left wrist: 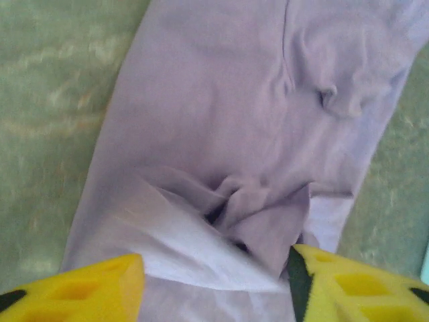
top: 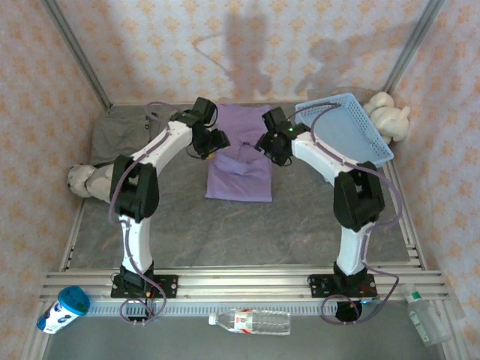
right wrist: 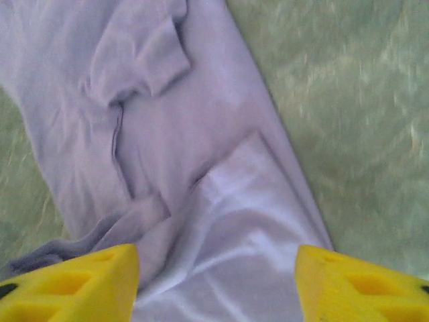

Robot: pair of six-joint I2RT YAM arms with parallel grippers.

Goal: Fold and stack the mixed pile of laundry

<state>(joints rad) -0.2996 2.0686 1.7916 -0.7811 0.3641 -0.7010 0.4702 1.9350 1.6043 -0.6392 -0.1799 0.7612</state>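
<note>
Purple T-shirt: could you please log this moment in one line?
purple T-shirt: partly folded; left hand: open above it; right hand: open above it; grey garment: far-left

Grey mottled table (top: 300,225), seen from above. A lavender T-shirt (top: 240,176) is lying in a narrow, partly folded shape at the middle of the far half, creasing across its middle. A grey-olive garment (top: 124,131) is lying spread in the far left corner. A light blue mesh basket (top: 352,135) is sitting tilted at the far right, with a beige plush toy (top: 390,116) resting just beside it. A second plush toy (top: 79,180) is lying at the left edge.
</note>
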